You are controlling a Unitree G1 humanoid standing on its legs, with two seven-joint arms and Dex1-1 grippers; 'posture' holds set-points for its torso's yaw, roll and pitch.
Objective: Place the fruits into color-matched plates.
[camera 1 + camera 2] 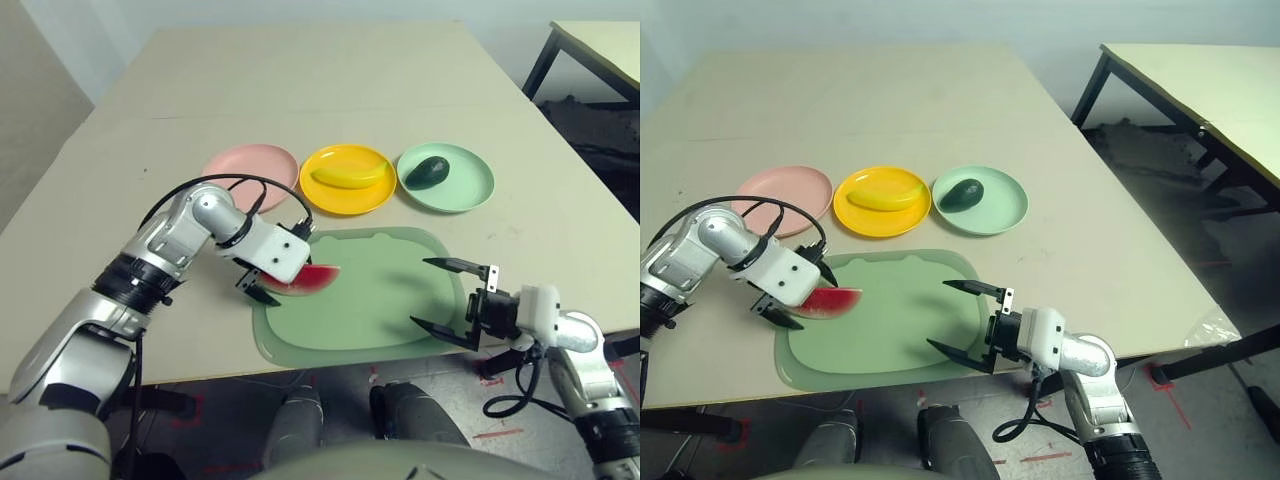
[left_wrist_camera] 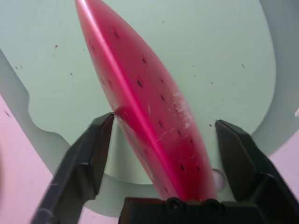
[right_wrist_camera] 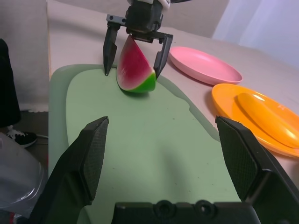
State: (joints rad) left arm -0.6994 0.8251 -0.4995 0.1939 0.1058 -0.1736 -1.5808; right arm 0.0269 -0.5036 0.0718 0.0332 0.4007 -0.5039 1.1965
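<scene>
While the left gripper points down over the left edge of the green cutting mat, the watermelon wedge sits between its two black fingers, rind down on the mat. In the left wrist view one finger just touches the red flesh and the other stands clear of it with a gap, so the fingers are wide open around the wedge and not clamped on it. The wedge rests at the mat's left edge, well apart from the pink plate, which lies bare at the left of the row of three plates beyond the mat. The banana lies in the yellow-orange plate in the middle, and the avocado lies in the mint green plate on the right. The right gripper hovers level at the mat's near right edge, pointing toward the left arm, fingers spread wide and holding nothing. All the plates and the mat rest on the beige tabletop.
</scene>
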